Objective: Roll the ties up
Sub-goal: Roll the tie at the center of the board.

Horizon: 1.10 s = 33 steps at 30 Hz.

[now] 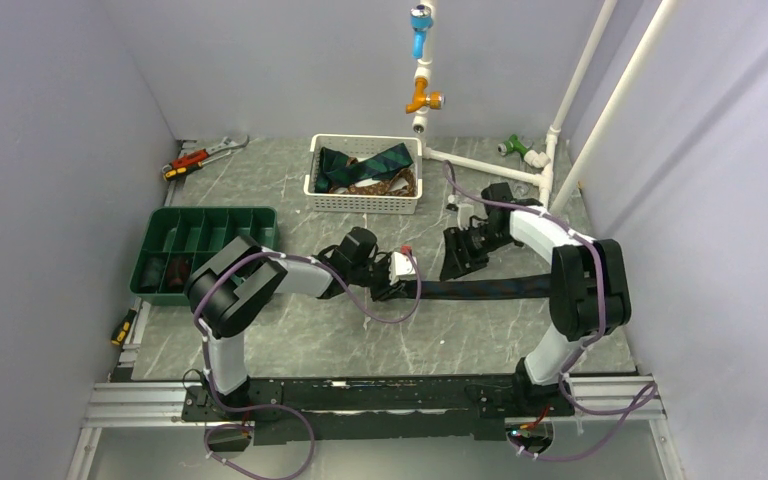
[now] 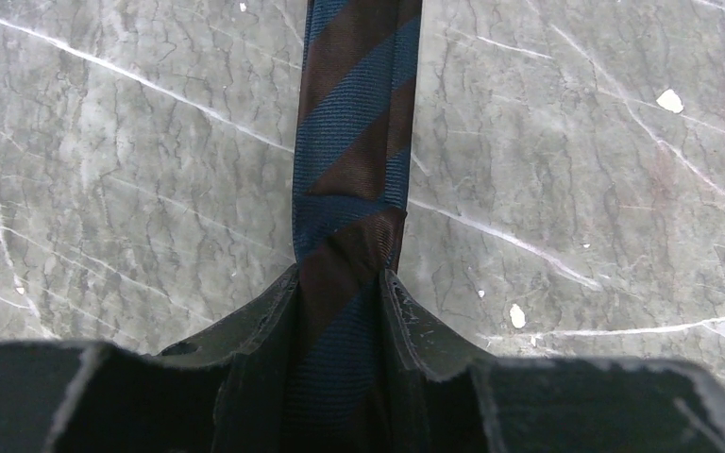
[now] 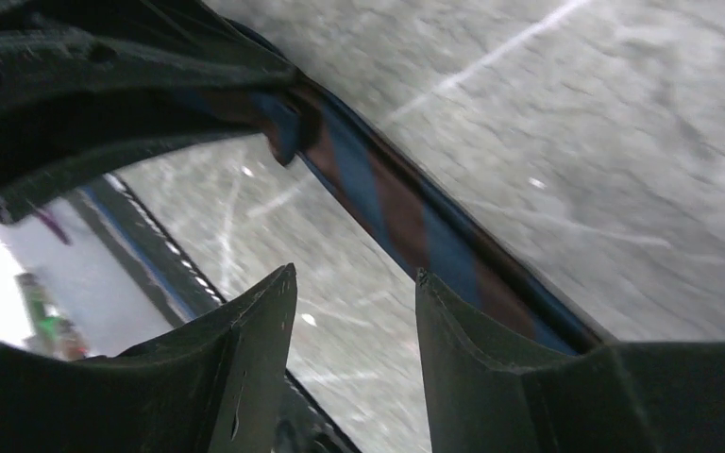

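Tie (image 2: 349,142) stretches along the desk (image 2: 576,189), pinched in our left fingers (image 2: 255,326). Our right fingers (image 3: 245,359) gape empty, so rolling could drag it unanchored and skew the coil.

— What do the arms look like?
— The left arm (image 1: 230,290) and right arm (image 1: 585,285) are white tubes between bulky black joints. A purple cable (image 1: 392,320) loops along each.
— And the fingers (image 3: 245,368)?
— Matte black and wedge-shaped, with scuffed, slightly ragged edges.
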Each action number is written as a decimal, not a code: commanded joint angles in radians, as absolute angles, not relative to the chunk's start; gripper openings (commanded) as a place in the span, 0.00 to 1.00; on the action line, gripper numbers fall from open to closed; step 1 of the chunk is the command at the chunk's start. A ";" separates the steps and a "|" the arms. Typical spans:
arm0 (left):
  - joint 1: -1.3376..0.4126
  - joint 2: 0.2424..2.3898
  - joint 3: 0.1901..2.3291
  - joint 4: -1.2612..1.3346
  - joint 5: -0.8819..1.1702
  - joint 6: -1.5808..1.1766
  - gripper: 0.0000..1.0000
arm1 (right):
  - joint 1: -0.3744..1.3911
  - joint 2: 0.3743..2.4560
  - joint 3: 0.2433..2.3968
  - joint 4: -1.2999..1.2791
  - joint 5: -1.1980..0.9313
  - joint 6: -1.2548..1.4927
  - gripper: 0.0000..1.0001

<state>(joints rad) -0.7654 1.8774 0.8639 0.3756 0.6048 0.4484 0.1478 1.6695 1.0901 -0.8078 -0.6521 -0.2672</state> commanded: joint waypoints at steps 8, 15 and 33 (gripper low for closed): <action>-0.745 1.922 0.843 0.199 0.535 0.404 0.35 | 0.306 1.789 1.044 -0.477 -0.802 0.097 0.47; -0.745 1.922 0.842 0.199 0.539 0.407 0.35 | 0.324 1.868 1.070 -0.473 -0.776 0.100 0.44; -0.743 1.930 0.848 0.191 0.548 0.413 0.38 | 0.362 1.908 1.112 -0.477 -0.821 0.098 0.26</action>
<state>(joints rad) -0.7605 1.8786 0.8742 0.3561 0.6056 0.4229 0.3489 1.8835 1.0805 -0.4908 -0.8177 0.1089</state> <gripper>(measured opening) 0.367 0.300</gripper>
